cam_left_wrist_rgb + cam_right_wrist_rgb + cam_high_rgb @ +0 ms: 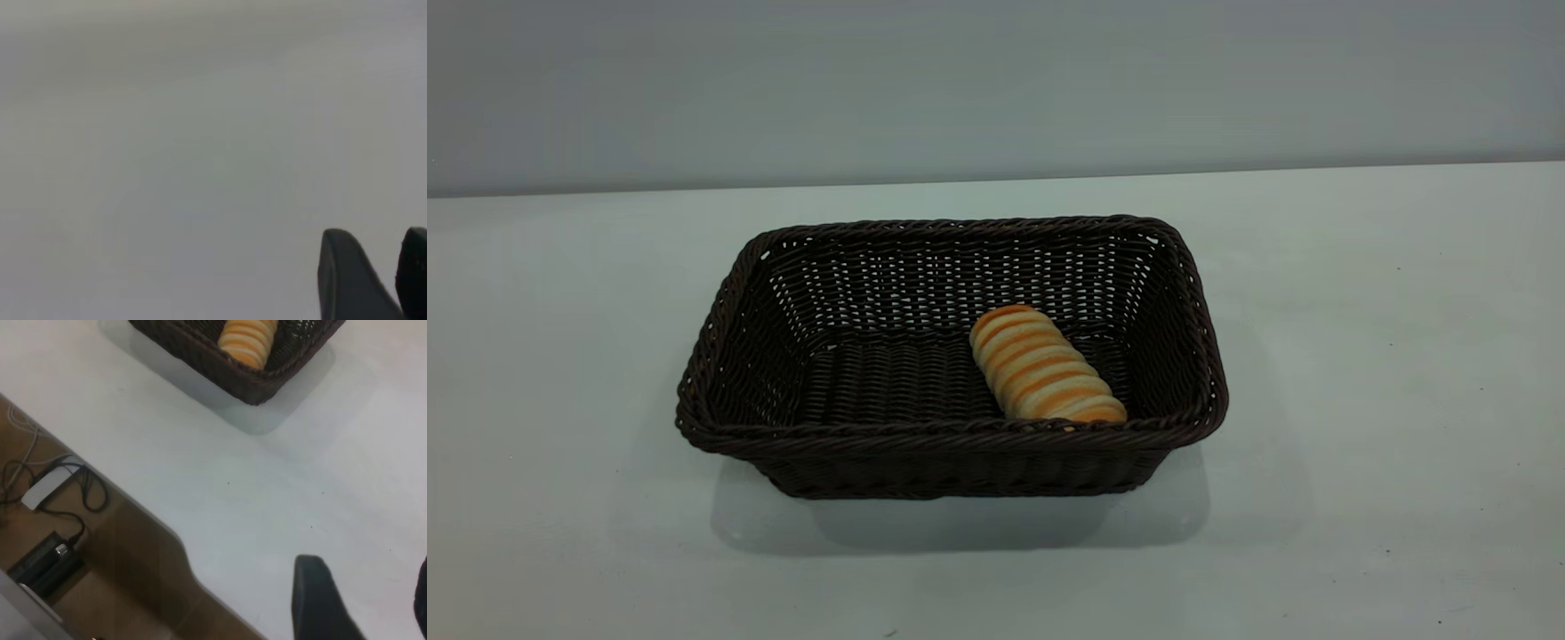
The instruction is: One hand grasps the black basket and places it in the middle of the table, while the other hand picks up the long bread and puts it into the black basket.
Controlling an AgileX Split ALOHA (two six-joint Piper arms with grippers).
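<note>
The black basket [951, 433] stands in the middle of the white table [1360, 356]. The long bread [1045, 364] lies inside it, toward the right end, slanted across the bottom. Neither arm shows in the exterior view. In the right wrist view the basket's corner [200, 350] and the bread [248, 340] lie far from my right gripper [368, 568], which is open and empty above bare table near the edge. My left gripper [380, 243] is empty over a plain pale surface, its fingertips a little apart.
A grey wall runs behind the table. In the right wrist view the table's edge [167, 533] drops to a brown floor with cables, a white adapter [47, 487] and a black box [43, 563].
</note>
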